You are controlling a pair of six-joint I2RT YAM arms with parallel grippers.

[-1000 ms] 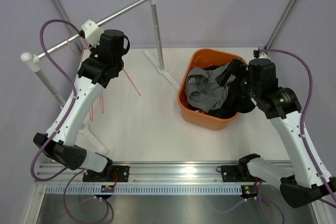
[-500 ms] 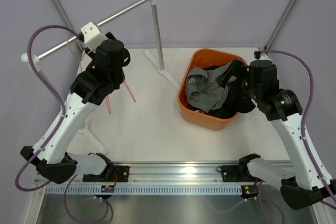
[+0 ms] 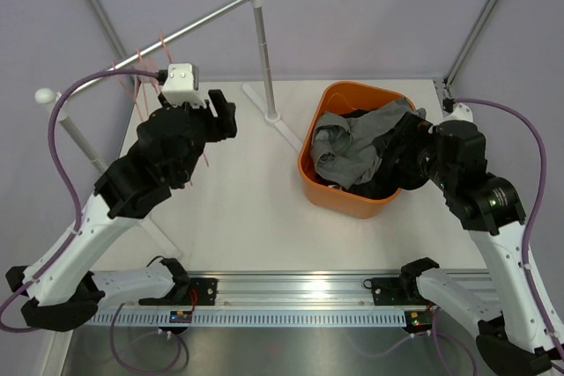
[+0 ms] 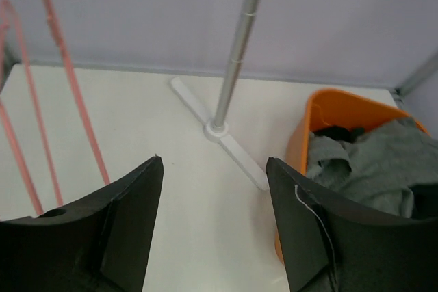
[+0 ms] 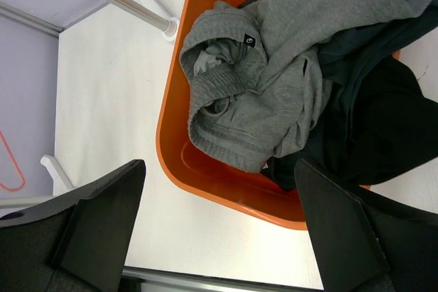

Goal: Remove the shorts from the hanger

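Observation:
The three pairs of shorts lie piled in the orange basket [image 3: 328,195]. The grey pair [image 3: 345,152] is on top at the left, and also shows in the right wrist view [image 5: 274,80]. The dark navy pair [image 5: 363,46] and the black pair [image 5: 387,124] lie to its right. Bare pink hangers [image 3: 143,61] hang on the rail; they also show in the left wrist view [image 4: 65,66]. My left gripper [image 3: 224,115] is open and empty, right of the hangers and above the table [image 4: 213,162]. My right gripper [image 3: 404,142] is open and empty above the basket's right side [image 5: 220,163].
A silver rail [image 3: 204,17] runs between two white-capped posts. The right post [image 3: 263,50] stands on a white foot [image 3: 284,129] just left of the basket. A metal track [image 3: 291,292] runs along the near table edge.
My left arm has come off the rail and swung right and back, away from the hangers. My right arm has moved only slightly to the right, still over the basket.

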